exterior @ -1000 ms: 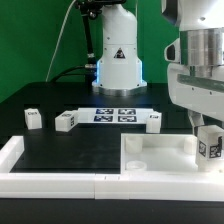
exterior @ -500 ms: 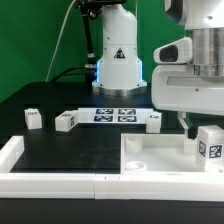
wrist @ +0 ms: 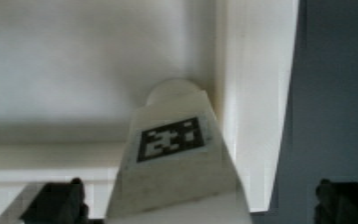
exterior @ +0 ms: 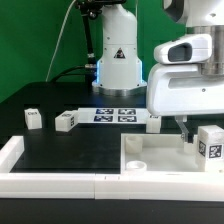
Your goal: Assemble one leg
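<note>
One leg (exterior: 210,146), a chunky white block with a square tag, stands upright on the right corner of the large white panel (exterior: 150,152). In the wrist view this leg (wrist: 172,150) rises between my two dark fingertips (wrist: 59,201), which stand wide apart and do not touch it. My gripper (exterior: 188,128) is open, just above the leg and to its left in the exterior view; it also shows in the wrist view (wrist: 202,204). Three more legs lie on the black table: one at the far left (exterior: 33,118), one beside it (exterior: 66,121), one near the gripper (exterior: 153,121).
The marker board (exterior: 113,115) lies at the middle of the table. White border rails (exterior: 60,181) run along the front and left. The robot base (exterior: 117,60) stands at the back.
The gripper has let go of the leg. The leg stays standing on the panel's corner.
</note>
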Robot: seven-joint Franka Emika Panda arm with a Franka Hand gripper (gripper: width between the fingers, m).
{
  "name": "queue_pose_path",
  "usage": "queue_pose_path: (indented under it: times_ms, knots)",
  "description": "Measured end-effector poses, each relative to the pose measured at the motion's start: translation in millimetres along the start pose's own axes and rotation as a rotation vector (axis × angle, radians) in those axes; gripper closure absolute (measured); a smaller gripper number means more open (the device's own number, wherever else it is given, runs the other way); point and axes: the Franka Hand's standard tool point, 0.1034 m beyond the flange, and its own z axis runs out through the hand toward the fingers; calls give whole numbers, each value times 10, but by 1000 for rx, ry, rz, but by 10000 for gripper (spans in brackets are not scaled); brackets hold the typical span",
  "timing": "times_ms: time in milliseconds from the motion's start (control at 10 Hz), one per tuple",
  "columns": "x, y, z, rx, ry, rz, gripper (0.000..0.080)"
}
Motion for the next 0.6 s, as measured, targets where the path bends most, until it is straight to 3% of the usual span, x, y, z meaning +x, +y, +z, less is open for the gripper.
queue_pose_path:
  times_ms: [100,300,400,500,600]
  knots:
    - [-2,-2,4,0,-1,1,150]
    - [-2,0,4,0,-1,2,410]
    - [-2,3,4,0,0,19,410]
    - [-2,6,4,0,0,20,509]
    - [-3,6,5,1,-1,73,509]
